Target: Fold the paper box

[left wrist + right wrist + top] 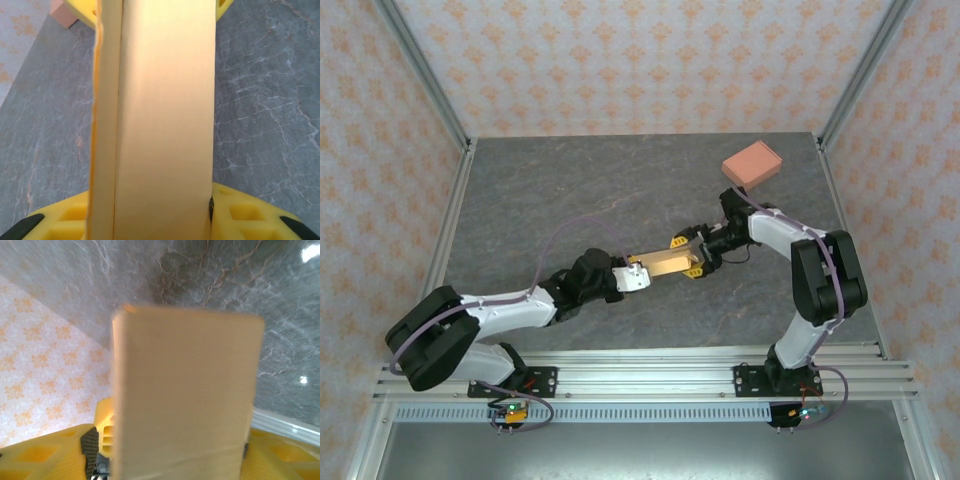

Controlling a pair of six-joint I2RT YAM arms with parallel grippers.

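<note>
Yellow-fingered, clamping the tan paper box [662,263] in left jaws; bracketing its other end with right jaws, grip impossible to tell.

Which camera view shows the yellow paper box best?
The top external view: the paper box is visible, except its left end, hidden by the left gripper. The left wrist view shows a long face, cropped. The right wrist view shows one blurred end.

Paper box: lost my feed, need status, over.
Left end effector shut on paper box. Right end effector around its other end, grip unclear. Pink block apart at far right corner, nothing blocking.
</note>
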